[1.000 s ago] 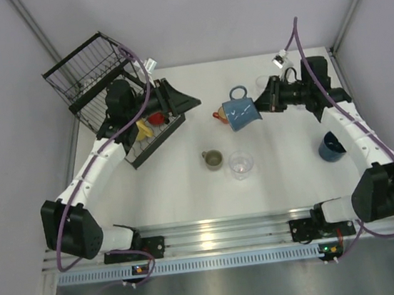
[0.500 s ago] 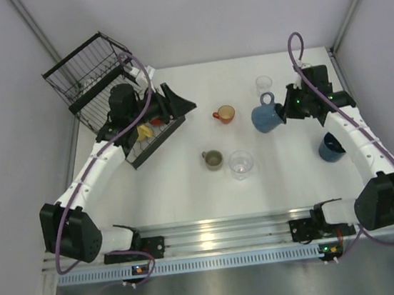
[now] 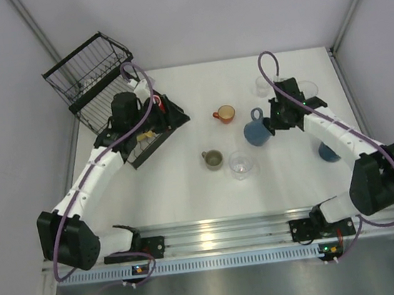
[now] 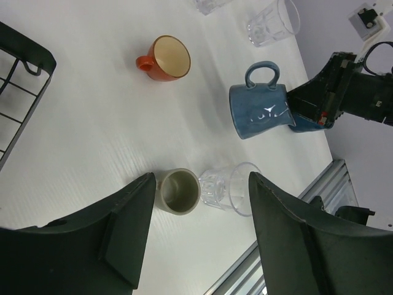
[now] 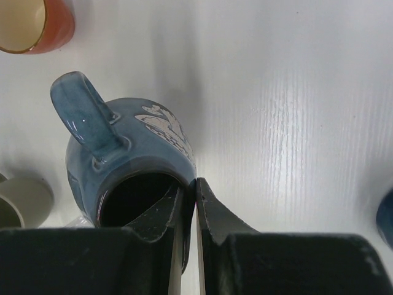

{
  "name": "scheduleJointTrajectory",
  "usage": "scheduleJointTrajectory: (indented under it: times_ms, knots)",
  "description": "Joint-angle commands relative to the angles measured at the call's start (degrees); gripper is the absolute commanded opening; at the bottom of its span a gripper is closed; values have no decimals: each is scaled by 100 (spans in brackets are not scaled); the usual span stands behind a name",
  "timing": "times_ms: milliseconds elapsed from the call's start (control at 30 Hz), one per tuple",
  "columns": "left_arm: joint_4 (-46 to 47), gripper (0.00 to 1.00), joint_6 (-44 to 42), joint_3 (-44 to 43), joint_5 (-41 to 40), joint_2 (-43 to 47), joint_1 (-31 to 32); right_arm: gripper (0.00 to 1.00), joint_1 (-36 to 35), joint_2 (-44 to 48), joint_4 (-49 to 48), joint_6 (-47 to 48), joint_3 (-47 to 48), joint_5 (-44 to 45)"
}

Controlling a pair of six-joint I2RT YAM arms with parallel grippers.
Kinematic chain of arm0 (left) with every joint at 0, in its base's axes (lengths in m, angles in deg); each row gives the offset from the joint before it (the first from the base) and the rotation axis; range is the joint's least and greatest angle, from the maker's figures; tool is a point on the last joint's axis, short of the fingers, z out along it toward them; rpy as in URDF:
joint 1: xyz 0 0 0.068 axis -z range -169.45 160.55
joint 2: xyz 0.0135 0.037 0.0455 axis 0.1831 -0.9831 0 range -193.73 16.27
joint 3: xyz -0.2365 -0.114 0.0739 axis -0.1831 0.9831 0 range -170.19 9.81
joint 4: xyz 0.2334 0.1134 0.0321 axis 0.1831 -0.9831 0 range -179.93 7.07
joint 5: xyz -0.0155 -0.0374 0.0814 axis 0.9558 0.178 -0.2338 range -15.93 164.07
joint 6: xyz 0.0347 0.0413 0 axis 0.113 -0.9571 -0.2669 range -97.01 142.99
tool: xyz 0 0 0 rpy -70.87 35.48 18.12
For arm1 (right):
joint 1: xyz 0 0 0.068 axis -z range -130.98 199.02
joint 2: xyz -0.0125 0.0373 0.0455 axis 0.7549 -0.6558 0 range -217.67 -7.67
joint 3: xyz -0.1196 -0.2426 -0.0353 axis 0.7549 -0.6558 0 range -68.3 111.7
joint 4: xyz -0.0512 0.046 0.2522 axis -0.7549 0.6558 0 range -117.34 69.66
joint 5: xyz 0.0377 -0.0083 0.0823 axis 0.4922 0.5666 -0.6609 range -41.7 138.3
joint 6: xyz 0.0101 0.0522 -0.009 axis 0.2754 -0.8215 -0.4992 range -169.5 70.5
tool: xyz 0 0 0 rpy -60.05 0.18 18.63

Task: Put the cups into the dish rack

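no words, numbers or brand names legible in any view, pale white mark on the side of the blue mug, too blotchy to read as letters, small white square at the far corner with a dark spot, nothing readable on it

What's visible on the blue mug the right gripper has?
The blue mug is glossy glazed and ceramic-looking, with a loop handle, a white mark on its side and a dark interior. The right gripper is shut on its rim wall, one finger inside, one outside. It is tipped, mouth toward the gripper, over the table right of centre. Whether it rests on the table is unclear.
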Motion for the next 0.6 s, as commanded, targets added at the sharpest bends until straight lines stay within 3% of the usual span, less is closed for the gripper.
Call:
scheduleJointTrajectory:
  times_ms: [0,133,567]
  knots:
    - [-6,68,-244,82,-77,283,22,0,-157,-153,-627,575,339,-200]
    - [-15,68,-253,153,-86,353,22,0,-227,-294,-478,1628,470,-429]
    - [-6,69,-324,250,-113,353,22,0,-579,-619,-495,3124,498,345]
